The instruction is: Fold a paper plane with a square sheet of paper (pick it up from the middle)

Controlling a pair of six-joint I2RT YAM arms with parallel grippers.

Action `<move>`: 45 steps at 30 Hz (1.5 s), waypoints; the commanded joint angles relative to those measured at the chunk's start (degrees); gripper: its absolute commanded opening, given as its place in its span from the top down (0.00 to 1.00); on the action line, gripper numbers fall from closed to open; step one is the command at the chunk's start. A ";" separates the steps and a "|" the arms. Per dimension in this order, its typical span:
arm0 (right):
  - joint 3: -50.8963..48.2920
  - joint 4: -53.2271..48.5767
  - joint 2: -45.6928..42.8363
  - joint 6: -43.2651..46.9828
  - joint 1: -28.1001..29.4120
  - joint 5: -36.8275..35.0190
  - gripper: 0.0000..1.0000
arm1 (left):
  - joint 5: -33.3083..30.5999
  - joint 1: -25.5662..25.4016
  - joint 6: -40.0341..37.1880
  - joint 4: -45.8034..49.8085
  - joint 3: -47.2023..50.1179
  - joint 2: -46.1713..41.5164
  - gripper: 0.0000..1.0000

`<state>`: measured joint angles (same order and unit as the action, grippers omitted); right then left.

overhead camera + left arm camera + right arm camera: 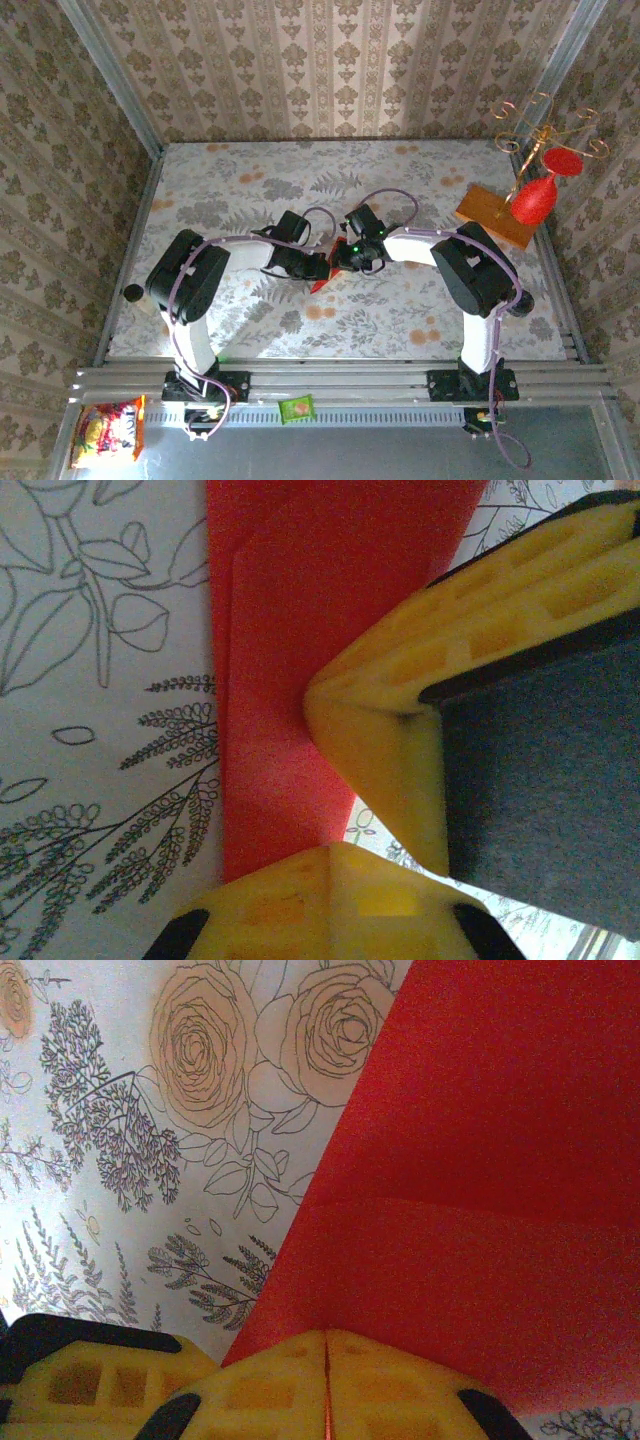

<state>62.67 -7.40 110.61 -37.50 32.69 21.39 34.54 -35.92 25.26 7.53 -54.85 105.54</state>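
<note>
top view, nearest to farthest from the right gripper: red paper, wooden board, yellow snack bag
1. Folded bright red paper sheet, pinched in the right gripper, centre of the view.
2. Orange-brown wooden board, far right side.
3. Yellow-and-red snack bag, bottom-left corner of the view.

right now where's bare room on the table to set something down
Bare: the far strip along the back wall, from the left corner to the wooden board; the near middle between left arm and right arm. Crowded: the centre, where left hand and right hand pinch the red paper, and the far right with board and red ornament.
</note>
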 commanded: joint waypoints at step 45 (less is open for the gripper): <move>2.11 -11.46 6.75 -2.19 -0.78 -8.06 0.91 | -1.39 -1.32 -3.37 9.91 7.10 -5.63 1.00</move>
<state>66.28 -12.58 112.27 -39.22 32.18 20.80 33.80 -36.45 23.27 11.16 -50.06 101.01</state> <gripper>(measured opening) 0.096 0.050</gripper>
